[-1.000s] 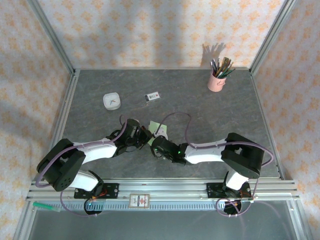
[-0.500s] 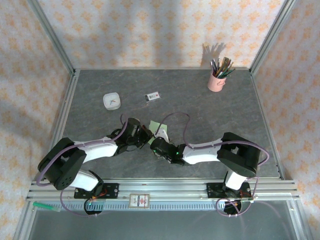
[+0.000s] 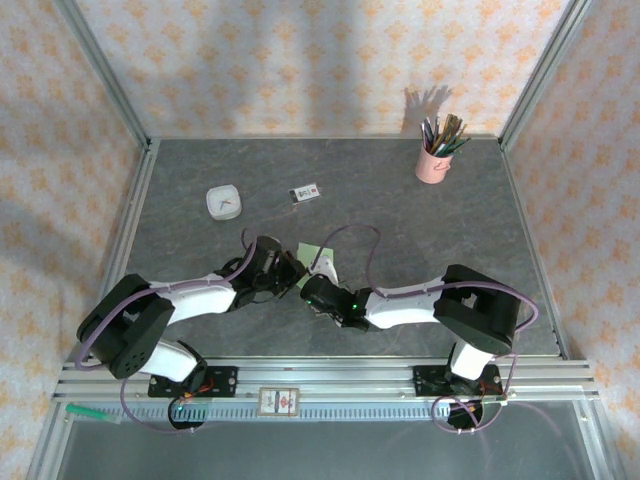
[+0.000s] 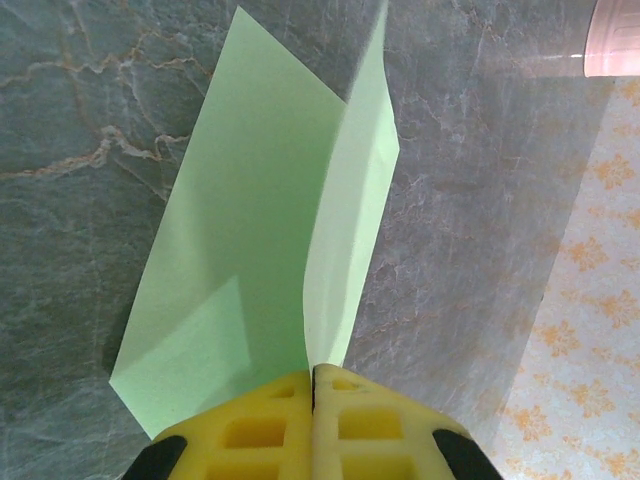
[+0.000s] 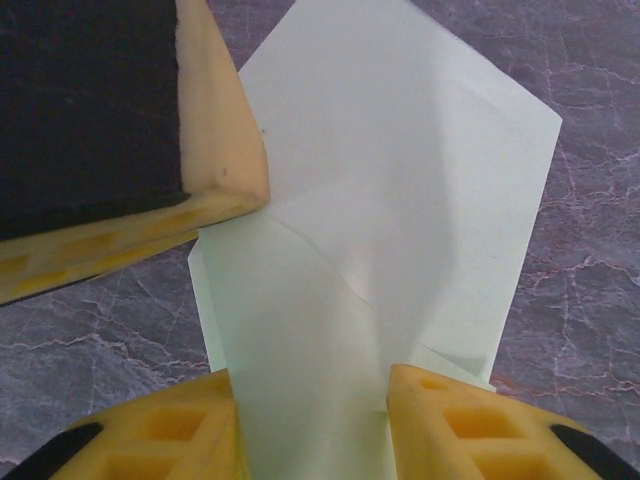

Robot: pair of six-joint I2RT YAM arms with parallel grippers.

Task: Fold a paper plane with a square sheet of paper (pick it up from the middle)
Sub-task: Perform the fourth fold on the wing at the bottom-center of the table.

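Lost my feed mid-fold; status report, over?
Left end effector shut on green paper. Right end effector open, astride it. Clock, card, cup stand apart.

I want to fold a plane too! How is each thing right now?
green paper, partly folded, one flap standing up, not a plane yet.
left fingers, shut on the paper.
right fingers, open, with paper between them.
pencil cup, upright, holding pencils.
white clock, lying face up.
small card, lying flat.

Legible text: none; dark print on small white card (image 3: 305, 193) and rail label (image 3: 279, 401) too small to read
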